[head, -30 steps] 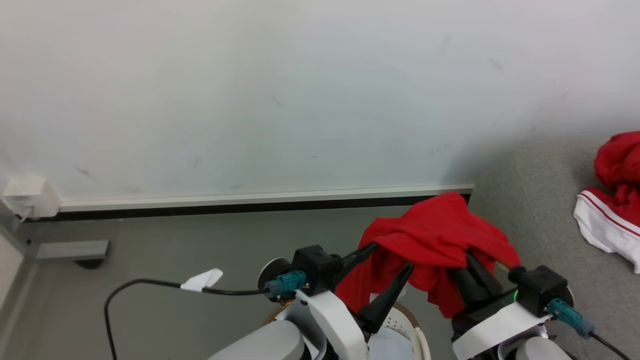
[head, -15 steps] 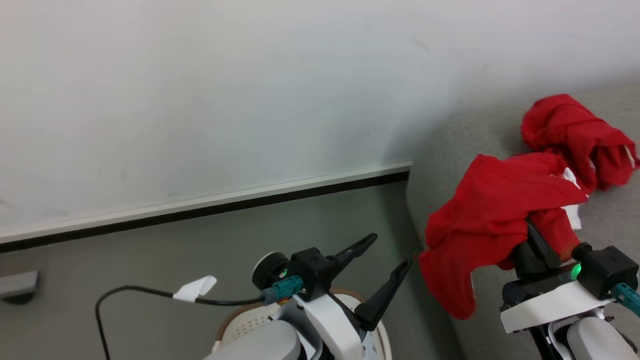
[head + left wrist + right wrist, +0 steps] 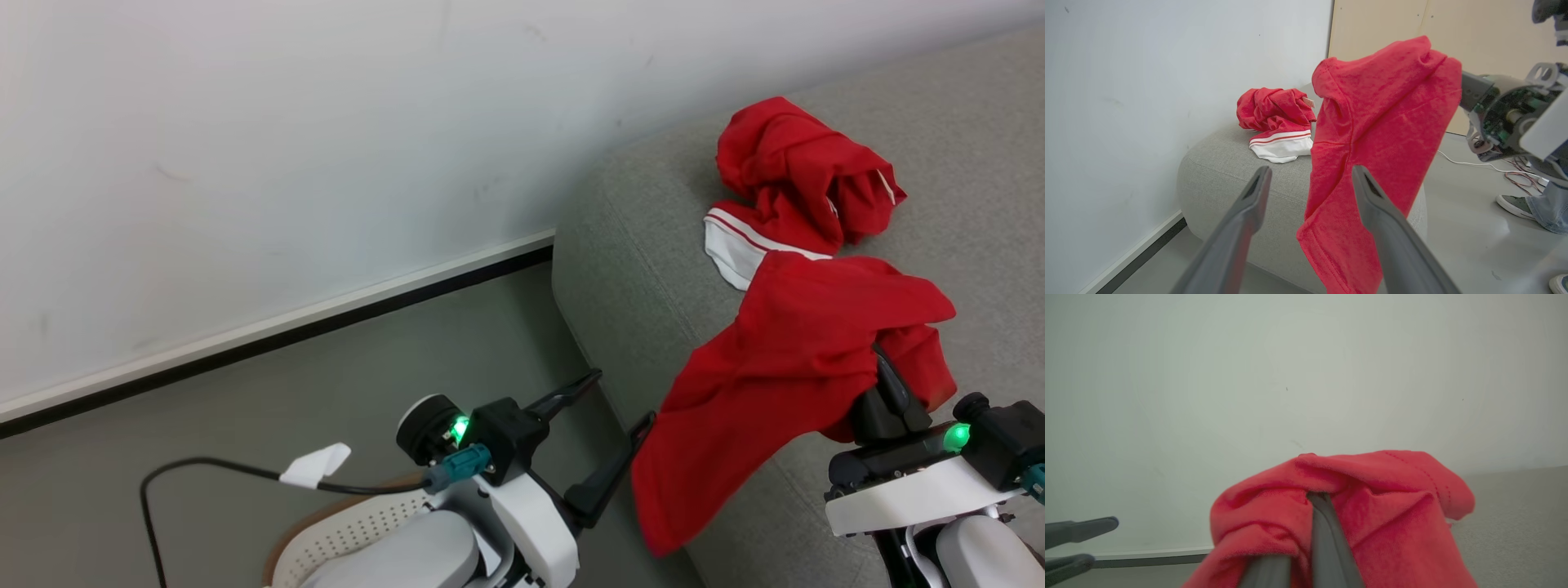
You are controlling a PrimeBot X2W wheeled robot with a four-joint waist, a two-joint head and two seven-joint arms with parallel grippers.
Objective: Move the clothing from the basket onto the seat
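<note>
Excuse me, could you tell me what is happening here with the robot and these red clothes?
The robot is bringing laundry to the sofa. Its right gripper has its jaws shut on a red garment, which hangs down by the sofa's edge. Another red and white garment lies crumpled on the sofa. The left gripper is open and holds nothing, and the basket sits low beside the robot's left arm.

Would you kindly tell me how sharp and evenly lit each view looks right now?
Head view: even, soft light, no glare, the held garment sharp. Left wrist view: the left gripper slightly soft up close, the seat crisp. Right wrist view: the held garment blurs near the lens.
</note>
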